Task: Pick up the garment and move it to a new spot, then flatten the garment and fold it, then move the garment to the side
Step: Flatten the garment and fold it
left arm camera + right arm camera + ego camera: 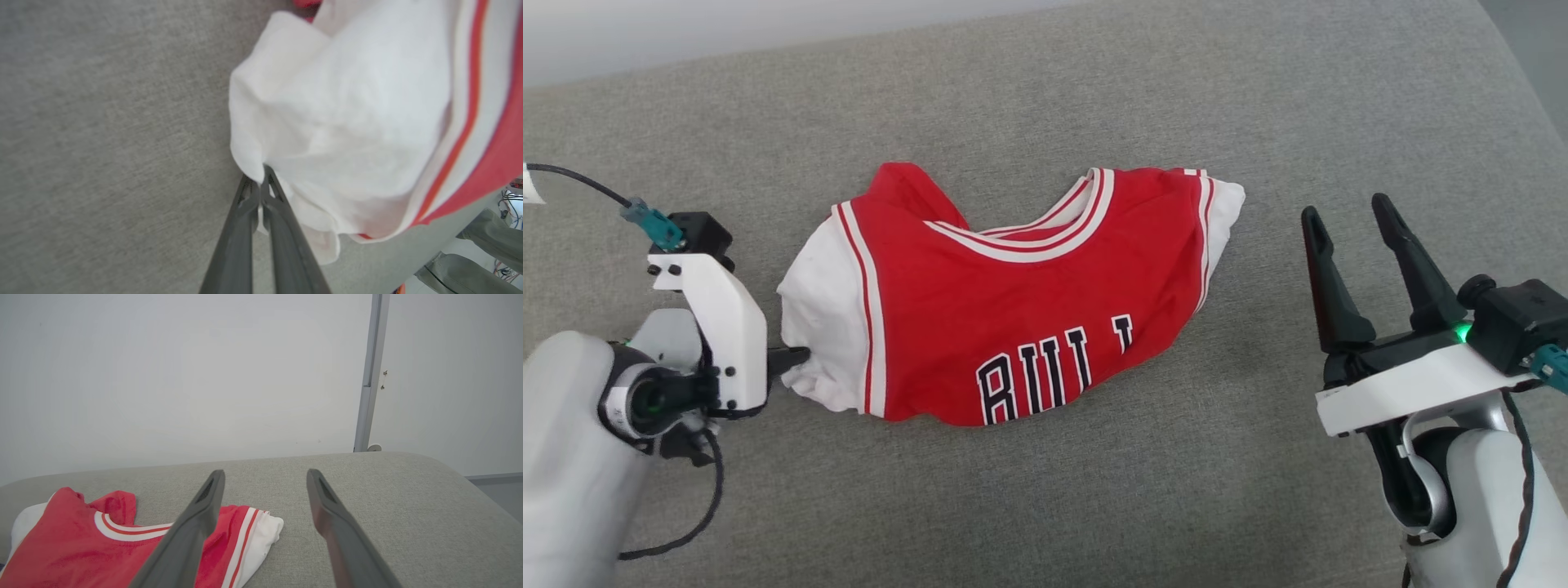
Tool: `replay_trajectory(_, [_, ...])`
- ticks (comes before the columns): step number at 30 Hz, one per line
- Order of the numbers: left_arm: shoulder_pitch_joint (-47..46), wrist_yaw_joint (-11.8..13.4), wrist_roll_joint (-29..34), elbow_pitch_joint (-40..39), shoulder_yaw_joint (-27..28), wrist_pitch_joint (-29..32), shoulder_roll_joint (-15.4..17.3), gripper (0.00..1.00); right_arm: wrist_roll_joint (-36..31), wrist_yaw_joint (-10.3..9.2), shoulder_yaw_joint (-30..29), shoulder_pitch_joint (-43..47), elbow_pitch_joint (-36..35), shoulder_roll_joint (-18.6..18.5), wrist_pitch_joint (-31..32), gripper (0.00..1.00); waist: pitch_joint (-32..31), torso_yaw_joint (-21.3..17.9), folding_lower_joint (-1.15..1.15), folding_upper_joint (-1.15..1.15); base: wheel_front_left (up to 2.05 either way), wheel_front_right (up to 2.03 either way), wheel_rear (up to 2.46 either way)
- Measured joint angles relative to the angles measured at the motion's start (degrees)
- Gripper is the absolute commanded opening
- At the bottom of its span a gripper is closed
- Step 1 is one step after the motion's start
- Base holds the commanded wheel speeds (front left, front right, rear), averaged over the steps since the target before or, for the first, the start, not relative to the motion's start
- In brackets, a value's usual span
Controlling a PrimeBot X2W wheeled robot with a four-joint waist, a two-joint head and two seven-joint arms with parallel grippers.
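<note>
Garment [1029, 310] rumpled on grey cushion [1094, 506], left gripper [796, 357] clamped on its white sleeve [821, 327], right gripper [1347, 212] spread wide

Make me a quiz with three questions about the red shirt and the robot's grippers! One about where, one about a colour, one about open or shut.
1. Which side of the shirt does the left gripper pinch?
A) the robot's left side
B) the robot's right side
C) the middle

2. What colour are the letters?
A) green
B) black
C) yellow

3. The right gripper is:
A) shut
B) holding the shirt
C) open, touching nothing

Answers:
1 A: its closed fingers nip the white sleeve at that end.
2 B: they are black with white outlines.
3 C: its fingers stand spread, off to the shirt's side.
</note>
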Motion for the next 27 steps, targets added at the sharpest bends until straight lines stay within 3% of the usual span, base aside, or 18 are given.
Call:
replay_trajectory(7, [2.0,1.1,-0.5,-5.8,4.0,-1.5,6.1,0.00,-0.6,0.01,-1.4,0.0,-0.3,0.2,0.1,1.00,0.3,1.5,0.00,0.00,0.00,0.00,0.00])
replay_trajectory(16, [9.4,7.1,-1.7,-13.8,11.5,-3.0,15.2,0.00,-1.3,0.00,-2.7,0.0,-0.7,0.4,0.8,1.00,0.8,3.2,0.00,0.00,0.00,0.00,0.00])
replay_trajectory(20, [13.8,9.3,-1.7,-14.5,12.5,-3.5,16.8,0.00,-1.6,0.00,-2.8,0.0,-0.7,0.5,1.2,1.00,1.1,3.6,0.00,0.00,0.00,0.00,0.00])
replay_trajectory(24, [15.4,9.6,-3.7,-13.7,13.2,-4.8,14.7,0.00,-1.6,0.00,-2.5,0.0,-0.6,0.8,1.5,1.00,1.3,4.0,0.00,0.00,0.00,0.00,0.00])
replay_trajectory(26, [15.5,9.1,-3.5,-13.3,13.1,-5.8,14.4,0.47,-1.6,0.01,-2.5,0.0,-0.6,0.8,1.7,1.00,1.5,4.1,0.00,0.00,0.00,0.00,0.00])
replay_trajectory(27, [15.5,8.8,-3.5,-13.2,13.2,-6.2,14.4,1.00,-1.6,0.00,-2.4,0.0,-0.6,0.7,1.7,1.00,1.5,4.2,0.00,0.00,0.00,0.00,0.00])
